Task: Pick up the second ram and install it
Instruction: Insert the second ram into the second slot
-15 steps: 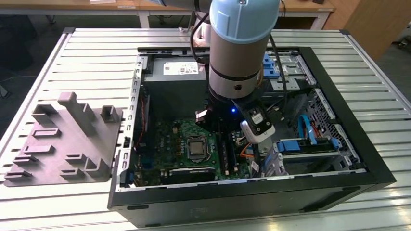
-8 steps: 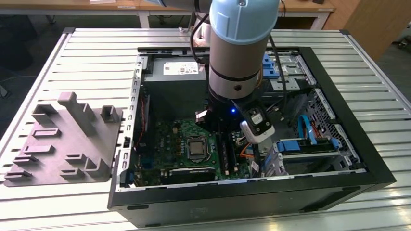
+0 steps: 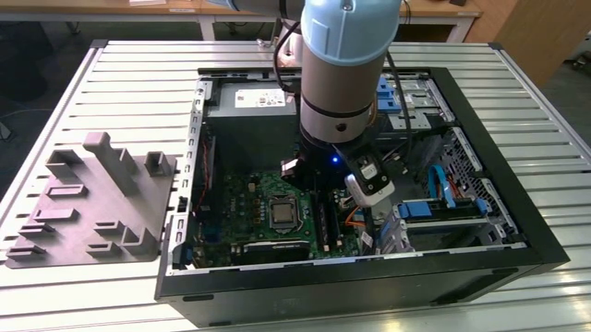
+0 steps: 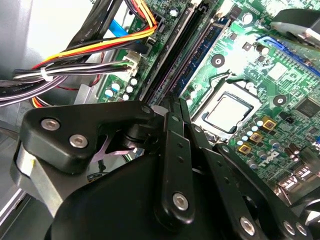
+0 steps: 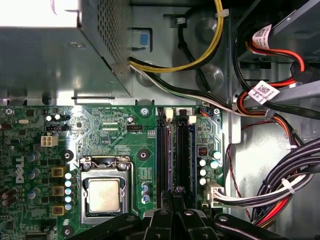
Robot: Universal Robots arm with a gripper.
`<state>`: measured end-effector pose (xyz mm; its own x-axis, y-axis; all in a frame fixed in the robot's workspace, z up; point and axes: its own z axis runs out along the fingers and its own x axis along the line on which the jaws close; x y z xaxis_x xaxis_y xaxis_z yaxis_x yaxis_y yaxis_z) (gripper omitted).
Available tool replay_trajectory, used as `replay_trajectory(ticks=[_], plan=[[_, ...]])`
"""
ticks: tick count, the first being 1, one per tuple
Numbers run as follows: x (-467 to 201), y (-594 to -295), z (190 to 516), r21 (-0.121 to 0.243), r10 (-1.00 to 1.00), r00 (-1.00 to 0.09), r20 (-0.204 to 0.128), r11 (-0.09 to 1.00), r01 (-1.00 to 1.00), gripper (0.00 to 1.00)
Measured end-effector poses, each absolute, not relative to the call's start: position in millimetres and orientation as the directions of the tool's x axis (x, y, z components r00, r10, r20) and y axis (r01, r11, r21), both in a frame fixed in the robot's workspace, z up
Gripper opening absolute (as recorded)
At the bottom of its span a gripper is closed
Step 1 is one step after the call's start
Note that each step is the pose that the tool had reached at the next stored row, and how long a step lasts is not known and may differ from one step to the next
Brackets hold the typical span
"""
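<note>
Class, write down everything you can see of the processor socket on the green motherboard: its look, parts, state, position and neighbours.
The processor socket lies flat on the green motherboard inside the open computer case. At its middle is a square, dull silver metal plate with rounded corners. A shiny metal frame holds this plate down, with screws at the frame's corners. No cooler or fan covers it, and nothing rests on it. The long black memory slots run alongside it, and a row of small capacitors stands on its other side.
</note>
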<state>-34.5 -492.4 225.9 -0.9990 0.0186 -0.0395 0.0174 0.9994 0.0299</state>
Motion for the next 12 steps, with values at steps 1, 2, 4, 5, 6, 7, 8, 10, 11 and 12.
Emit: replay_trajectory(ticks=[1, 2, 4, 5, 6, 7, 8, 10, 11, 12], plan=[[-34.5, -492.4, 225.7, 0.030, 0.019, -0.999, -0.039, 0.999, 0.017, 0.11], [-34.5, -492.4, 225.7, 0.029, 0.019, -0.999, -0.039, 0.999, 0.017, 0.11], [-34.5, -492.2, 225.5, 0.030, 0.019, -0.999, -0.039, 0.999, 0.017, 0.11], [-34.5, -492.2, 225.2, 0.030, 0.019, -0.999, -0.039, 0.999, 0.018, 0.11], [-34.5, -492.1, 224.8, 0.030, 0.019, -0.999, -0.039, 0.999, 0.018, 0.11], [-34.4, -491.9, 224.4, 0.030, 0.019, -0.999, -0.039, 0.999, 0.018, 0.11], [-34.4, -491.8, 224.1, 0.030, 0.019, -0.999, -0.039, 0.999, 0.018, 0.11], [-34.5, -491.8, 223.6, 0.030, 0.019, -0.999, -0.039, 0.999, 0.018, 0.11], [-34.4, -491.7, 223.2, 0.030, 0.019, -0.999, -0.039, 0.999, 0.018, 0.11], [-34.4, -491.6, 222.7, 0.030, 0.019, -0.999, -0.040, 0.999, 0.018, 0.11]])
